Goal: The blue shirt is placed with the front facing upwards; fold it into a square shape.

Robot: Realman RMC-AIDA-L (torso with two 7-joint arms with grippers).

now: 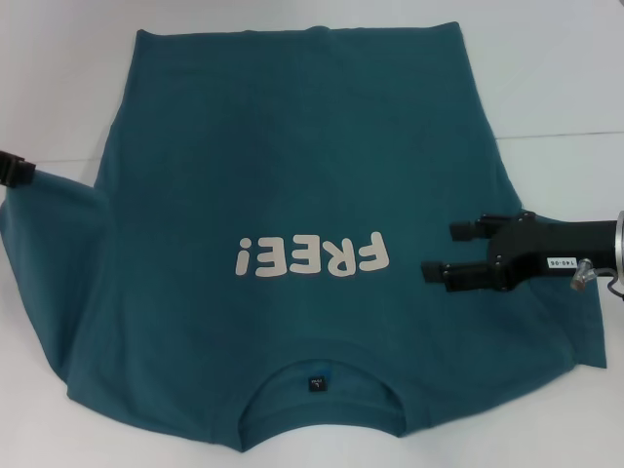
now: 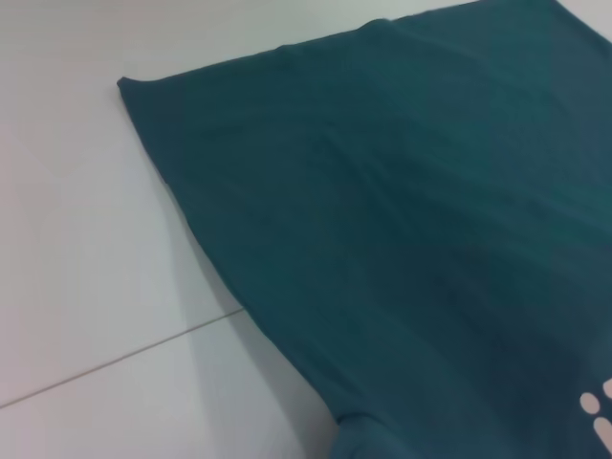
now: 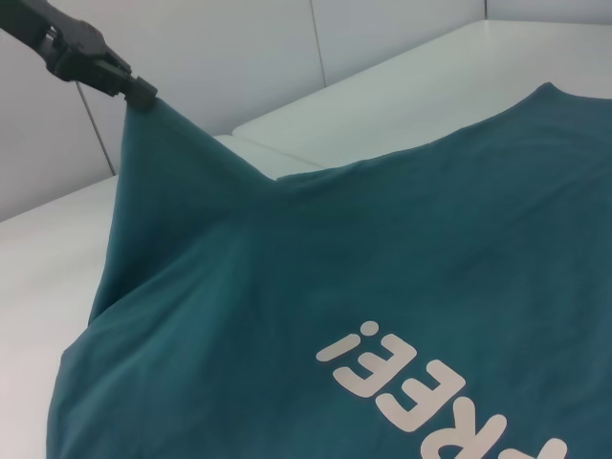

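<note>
Collar: nearest the head camera, neck label showing.
Left claw: clamped on the left sleeve, lifting it into a peak; right wrist view shows this pinch clearly.
Blue shirt: spread front-up on the white bench.
Right claw: fingers parted, over the shirt beside "FREE!".
</note>
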